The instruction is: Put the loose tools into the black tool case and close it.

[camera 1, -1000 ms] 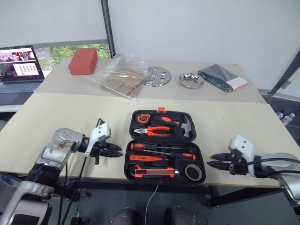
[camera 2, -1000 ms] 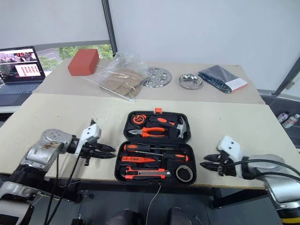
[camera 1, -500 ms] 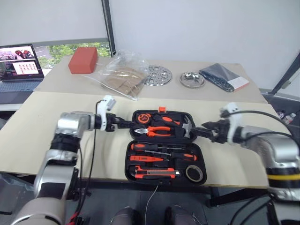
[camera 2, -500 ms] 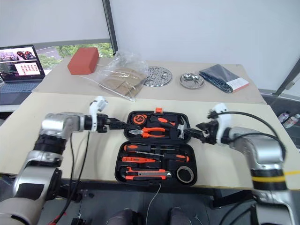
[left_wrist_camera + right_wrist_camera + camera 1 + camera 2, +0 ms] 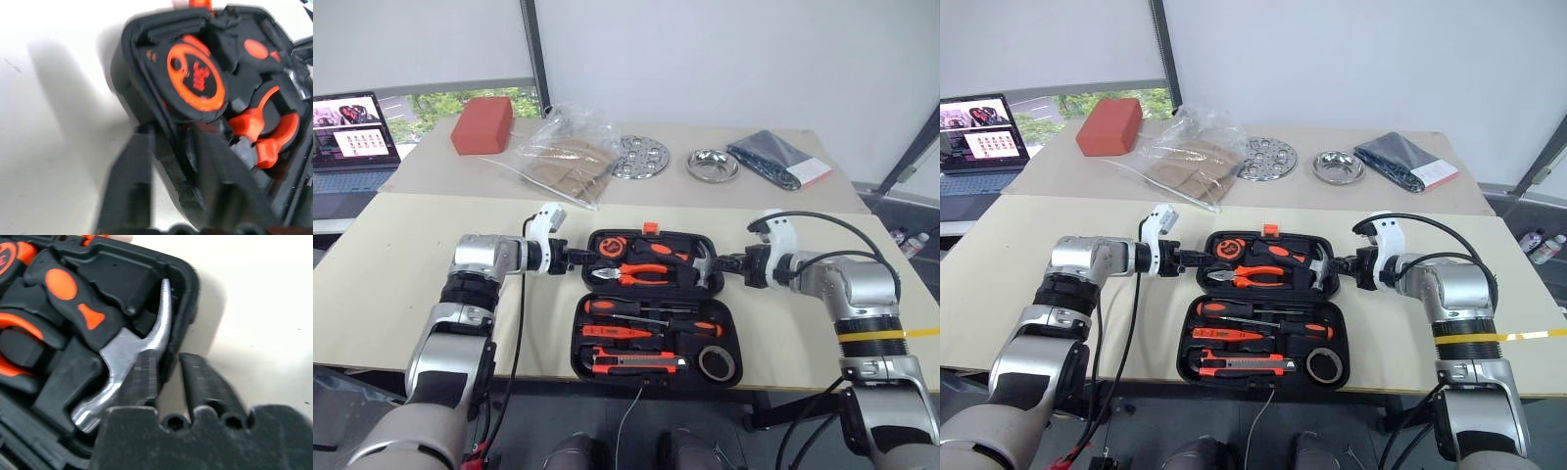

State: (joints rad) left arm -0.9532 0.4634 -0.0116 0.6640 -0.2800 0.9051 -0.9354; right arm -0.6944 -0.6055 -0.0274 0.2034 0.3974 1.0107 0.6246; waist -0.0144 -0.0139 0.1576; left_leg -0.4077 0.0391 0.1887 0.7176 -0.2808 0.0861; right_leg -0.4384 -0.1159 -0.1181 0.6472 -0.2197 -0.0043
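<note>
straddling the far half's side rims, both grippers are now sitting at the black tool case point(image 5: 656, 305), which is lying open near the table's point(image 5: 401, 274) front edge, about midway along it. the case's far half, the one carrying the pliers point(image 5: 631, 274) and hammer point(image 5: 702, 262), is lying flat between the two hands, its long axis running side to side, so the left gripper point(image 5: 579, 258) is meeting its left end and the right gripper point(image 5: 732, 262) its right end, each about equally near. in the left wrist view one finger point(image 5: 128, 181) is outside the rim and the other inside; the right wrist view shows the same across the rim beside the hammer head. both sets of fingers are closing on that rim, as far as the views let me judge. the screwdrivers point(image 5: 651, 315), utility knife point(image 5: 636, 363) and tape roll point(image 5: 715, 362) are already lying in the near half's slots, so the coming move is probably swinging the far half up and toward the front edge. compared with a second ago, both arms have come in from beside the case's near half, well out from it, to its far half, and the fingers are now closing
</note>
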